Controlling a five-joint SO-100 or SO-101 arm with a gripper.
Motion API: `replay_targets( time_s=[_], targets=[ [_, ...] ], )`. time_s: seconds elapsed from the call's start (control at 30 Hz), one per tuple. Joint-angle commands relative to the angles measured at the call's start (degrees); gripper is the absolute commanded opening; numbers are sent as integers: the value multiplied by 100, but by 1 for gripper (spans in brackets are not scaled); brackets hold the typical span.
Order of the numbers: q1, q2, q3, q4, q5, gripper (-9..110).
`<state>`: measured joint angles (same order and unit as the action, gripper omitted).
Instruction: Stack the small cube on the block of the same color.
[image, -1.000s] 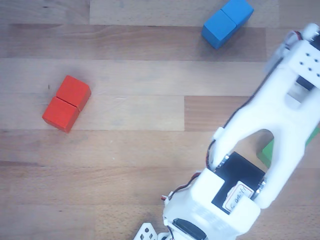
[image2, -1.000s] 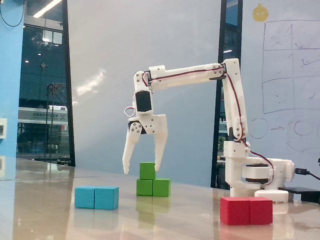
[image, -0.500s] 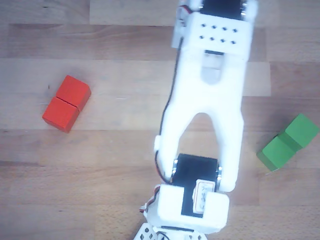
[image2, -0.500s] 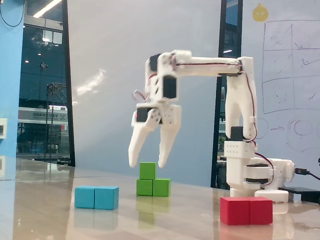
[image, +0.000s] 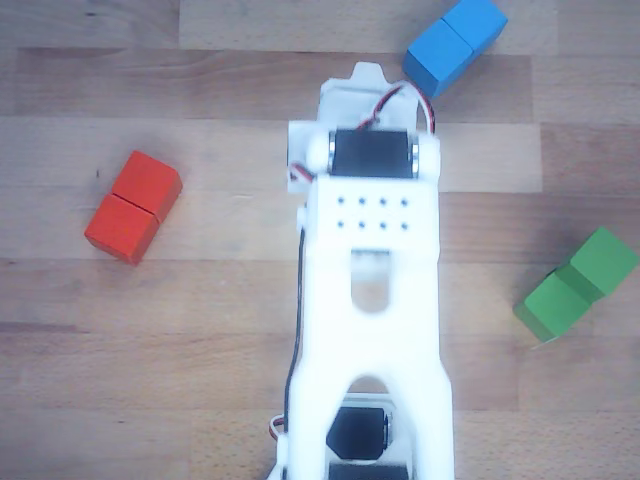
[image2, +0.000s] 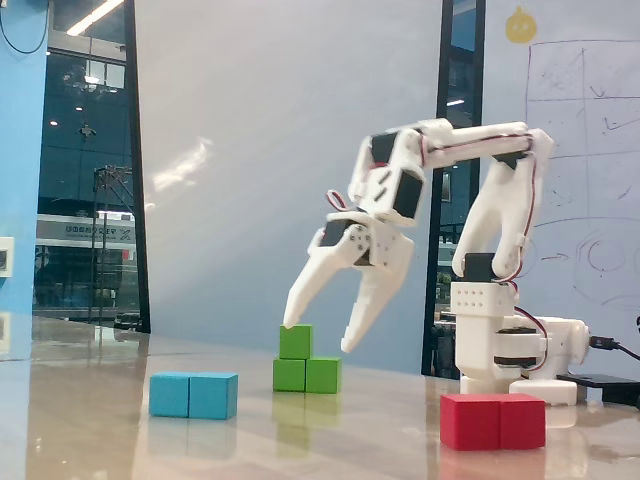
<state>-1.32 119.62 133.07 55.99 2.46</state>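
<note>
In the fixed view, the small cube (image2: 295, 341) sits on top of the green block (image2: 307, 375), over the block's left half, a little left of the middle of the frame and low down. The two green pieces touch and stand square on the table (image2: 330, 430). The gripper (image2: 320, 335) hangs in the air around the level of the small cube, tilted so its fingers point down and to the left. Its jaws are spread wide and hold nothing; the left fingertip appears at the upper left corner of the cube, though whether it touches cannot be told from this angle, and the right fingertip is off to the right of the cube, above the block's right half. The white arm (image2: 470, 145) reaches in from its base at the right of the frame.

A blue block (image2: 194, 395) lies at the lower left, well apart from the green stack, and a red block (image2: 493, 421) lies at the lower right, in front of the arm's base.

In the other view, looking down on the wooden table (image: 200, 380), the arm (image: 370, 290) fills the middle and bottom of the frame. The green pieces (image: 578, 284) are at the right edge, the red block (image: 133, 206) is at the left, and the blue block (image: 455, 44) is at the top right, partly behind the arm's end.
</note>
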Motion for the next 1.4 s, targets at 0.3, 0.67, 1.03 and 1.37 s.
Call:
replay_targets(
  time_s=[0.3, 0.67, 1.03, 1.37],
  targets=[
    [-18, 3744, 2663, -545, -18, 28],
    [-9, 6504, 3858, 1028, -35, 27],
    [-9, 7813, 4131, 1872, -44, 1],
    [0, 7840, 4157, 1872, -35, 0]
  ],
)
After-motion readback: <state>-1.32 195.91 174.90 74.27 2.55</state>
